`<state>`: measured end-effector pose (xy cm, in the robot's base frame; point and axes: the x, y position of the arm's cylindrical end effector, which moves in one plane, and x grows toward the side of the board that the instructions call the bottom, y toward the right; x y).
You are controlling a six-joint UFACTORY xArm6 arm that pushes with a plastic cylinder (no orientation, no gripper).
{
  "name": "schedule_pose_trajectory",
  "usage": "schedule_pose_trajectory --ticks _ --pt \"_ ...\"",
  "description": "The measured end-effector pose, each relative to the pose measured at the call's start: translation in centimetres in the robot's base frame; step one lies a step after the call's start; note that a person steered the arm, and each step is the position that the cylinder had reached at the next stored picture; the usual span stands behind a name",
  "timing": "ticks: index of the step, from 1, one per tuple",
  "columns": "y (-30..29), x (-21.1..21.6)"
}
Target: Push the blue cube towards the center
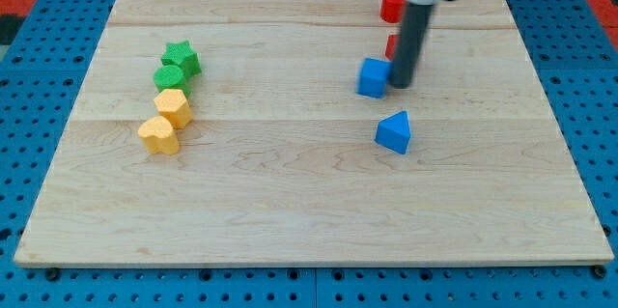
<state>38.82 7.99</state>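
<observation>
Touching the right side of the blue cube, my tip rests on the wooden board; it is a bare rod and holds nothing. At the view's left, a green star, a green block, a yellow block and a yellow heart form a touching line. The cube sits right of centre, toward the top. Below it lies a blue triangular block. Two red blocks show beside the rod, partly hidden.

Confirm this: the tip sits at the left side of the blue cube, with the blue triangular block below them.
Not quite. The camera view shows my tip at the right side of the blue cube, not the left. The blue triangular block does lie below them.
</observation>
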Motion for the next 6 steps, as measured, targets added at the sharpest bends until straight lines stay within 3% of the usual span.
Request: schedule_pose_trajectory --ticks 1,2,4,5,6 --pt "-1.1 0.8" --pt "9.0 -0.4" --pt "7.5 -4.7" --pt "9.2 -9.8" --pt "4.0 -8.9"
